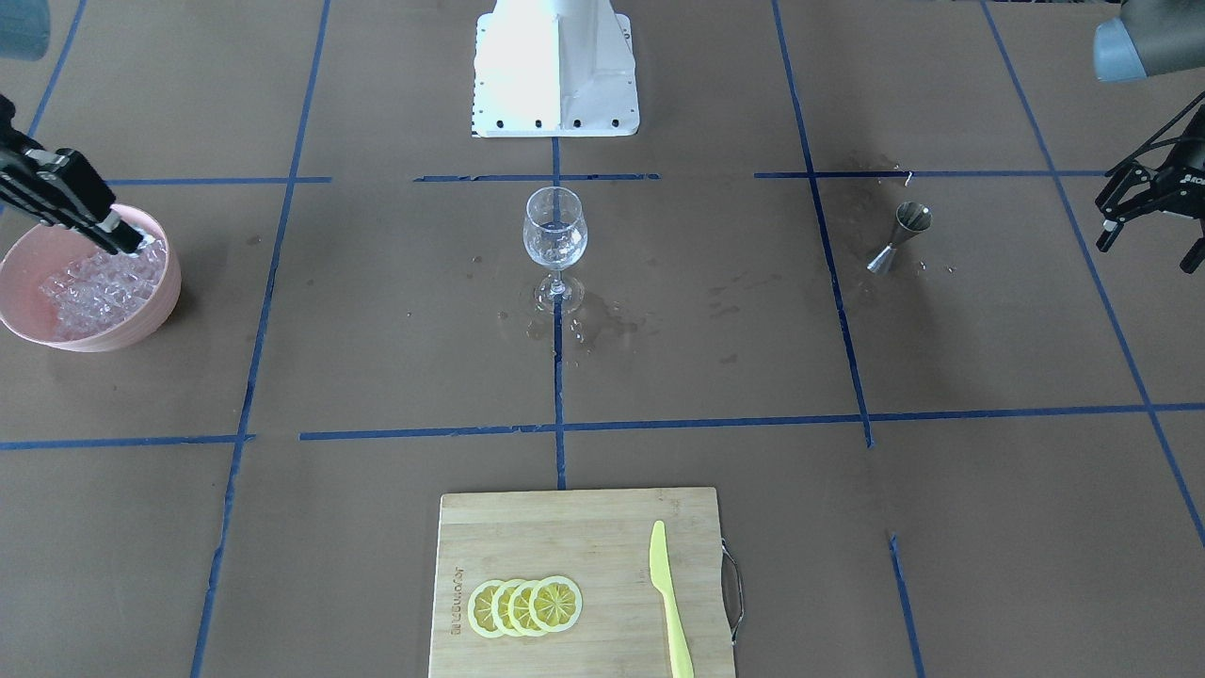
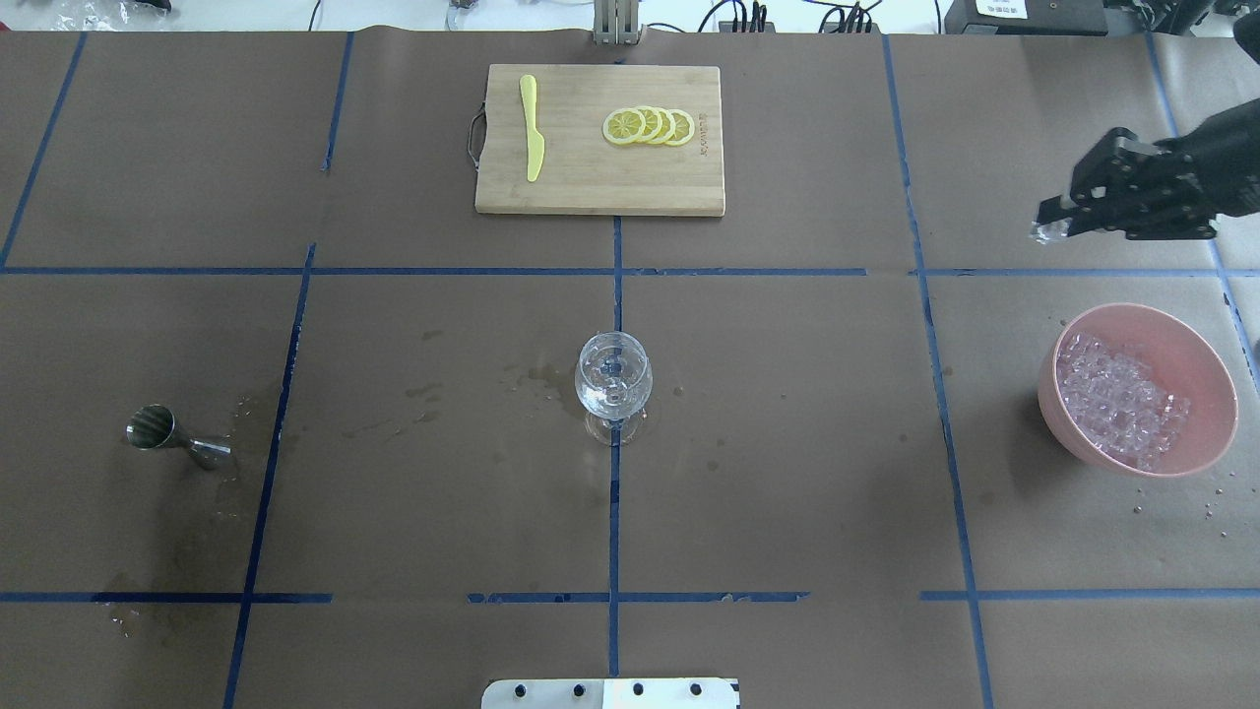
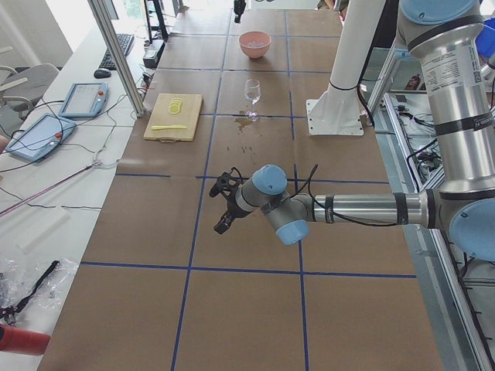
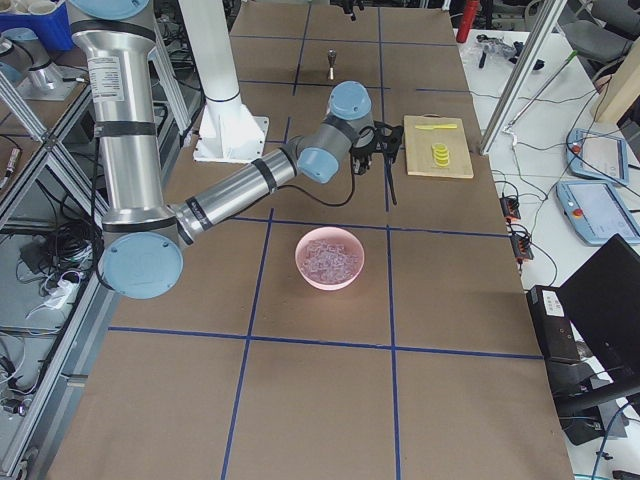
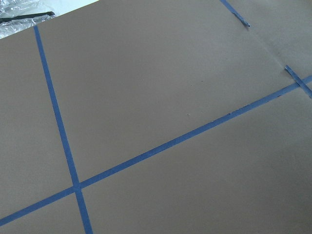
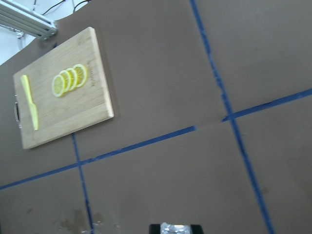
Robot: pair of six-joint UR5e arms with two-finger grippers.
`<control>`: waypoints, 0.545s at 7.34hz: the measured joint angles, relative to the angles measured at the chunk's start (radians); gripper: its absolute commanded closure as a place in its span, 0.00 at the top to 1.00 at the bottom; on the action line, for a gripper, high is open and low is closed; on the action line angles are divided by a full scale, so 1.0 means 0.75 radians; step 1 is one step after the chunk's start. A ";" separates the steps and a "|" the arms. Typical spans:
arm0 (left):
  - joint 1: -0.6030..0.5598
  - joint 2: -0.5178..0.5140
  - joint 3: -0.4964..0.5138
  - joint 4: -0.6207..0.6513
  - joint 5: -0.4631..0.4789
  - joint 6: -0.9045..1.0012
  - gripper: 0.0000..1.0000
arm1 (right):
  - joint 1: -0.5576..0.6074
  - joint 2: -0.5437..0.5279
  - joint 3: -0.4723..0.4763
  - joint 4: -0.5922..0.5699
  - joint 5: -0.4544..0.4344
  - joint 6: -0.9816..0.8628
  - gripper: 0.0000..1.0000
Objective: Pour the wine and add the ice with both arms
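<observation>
Two grippers, each in a different state. Right gripper [image 2: 1051, 225]: clenched on a single ice cube [image 2: 1043, 232], pinched at the very fingertips and touching nothing else. Hangs in the air, in the overhead view at 11 o'clock of the pink bowl [image 2: 1219, 386] and apart from its rim. Same cube glinting at the bottom edge of the right wrist view, between dark pads.

Left gripper [image 1: 1148, 247]: released, fingers spread wide, grasping nothing and touching nothing. Hovers off the table [image 2: 787, 473], in the front-facing view at 3 o'clock of the jigger [image 2: 177, 440] and well apart from it.

Rest of the ice [image 2: 1117, 399] heaped in the bowl, at 3 o'clock of the wine glass [image 2: 612, 364] in the overhead view. Wine [image 2: 611, 400] low in the glass bowl, only a little. Jigger upright at 9 o'clock of the glass. Wet patches [image 1: 588, 330] round the glass foot.

Cutting board [image 2: 591, 182] at 12 o'clock of the glass, with four overlapping lemon slices [image 2: 648, 126] and a yellow knife [image 2: 532, 128].

Writing: white lettering [image 1: 1194, 177] on the left gripper, cut off by the picture's edge; a burnt-in mark on the board beside the slices, too small to read.
</observation>
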 measured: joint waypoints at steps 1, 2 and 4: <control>0.000 -0.002 0.001 -0.003 0.000 -0.013 1.00 | -0.074 0.110 0.001 -0.001 -0.021 0.175 0.00; 0.001 -0.003 0.001 -0.004 0.001 -0.021 1.00 | -0.174 0.211 0.003 -0.002 -0.078 0.335 0.00; 0.001 -0.005 0.001 -0.005 0.002 -0.026 1.00 | -0.421 0.377 0.002 -0.027 -0.305 0.573 0.00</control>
